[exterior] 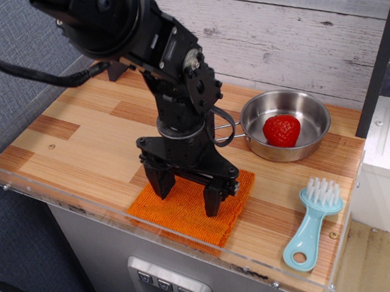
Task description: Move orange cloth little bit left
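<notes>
The orange cloth (187, 214) lies flat near the front edge of the wooden table (79, 138), a ribbed, roughly square piece. My black gripper (187, 195) is open and points straight down over the cloth's middle. Both fingertips (163, 188) are down at the cloth's surface, one toward the left part and one toward the right part. The arm hides the cloth's back edge.
A steel pan (313, 140) with a red strawberry (281, 130) stands right of the arm. A light blue brush (312, 223) lies at the front right. A clear plastic rim (64, 203) runs along the table's front and left edges. A dark post (116, 72) stands at the back left.
</notes>
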{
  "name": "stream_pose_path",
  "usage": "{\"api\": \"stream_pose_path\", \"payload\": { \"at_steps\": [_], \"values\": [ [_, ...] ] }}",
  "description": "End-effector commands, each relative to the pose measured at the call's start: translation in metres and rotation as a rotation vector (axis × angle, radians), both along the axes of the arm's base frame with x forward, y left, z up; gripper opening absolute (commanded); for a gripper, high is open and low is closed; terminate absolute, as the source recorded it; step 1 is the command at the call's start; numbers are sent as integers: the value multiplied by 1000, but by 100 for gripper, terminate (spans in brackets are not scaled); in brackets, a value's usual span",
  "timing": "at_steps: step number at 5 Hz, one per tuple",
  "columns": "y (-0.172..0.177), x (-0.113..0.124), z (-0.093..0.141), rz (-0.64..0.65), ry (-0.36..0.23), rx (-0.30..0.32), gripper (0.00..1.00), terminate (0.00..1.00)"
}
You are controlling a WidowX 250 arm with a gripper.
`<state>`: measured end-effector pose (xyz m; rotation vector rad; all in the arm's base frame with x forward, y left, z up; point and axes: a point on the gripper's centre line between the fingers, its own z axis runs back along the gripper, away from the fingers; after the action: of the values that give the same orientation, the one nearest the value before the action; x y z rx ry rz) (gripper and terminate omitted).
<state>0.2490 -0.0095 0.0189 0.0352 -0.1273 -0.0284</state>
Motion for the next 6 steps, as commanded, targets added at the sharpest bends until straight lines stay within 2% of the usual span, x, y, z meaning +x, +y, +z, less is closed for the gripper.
{"api": "stream_pose_path", "payload": {
  "at_steps": [1,2,4,5,6],
  "values": [
    [-5,4,-23,-51,21,-6,100,0],
    [-3,-6,-34,-46,46,-25,100,0],
    [19,-12,-27,-37,39,-17,100,0],
    [43,-11,-20,-1,12,-17,100,0],
    [73,-6,-4,17,-61,-7,100,0]
  ]
}}
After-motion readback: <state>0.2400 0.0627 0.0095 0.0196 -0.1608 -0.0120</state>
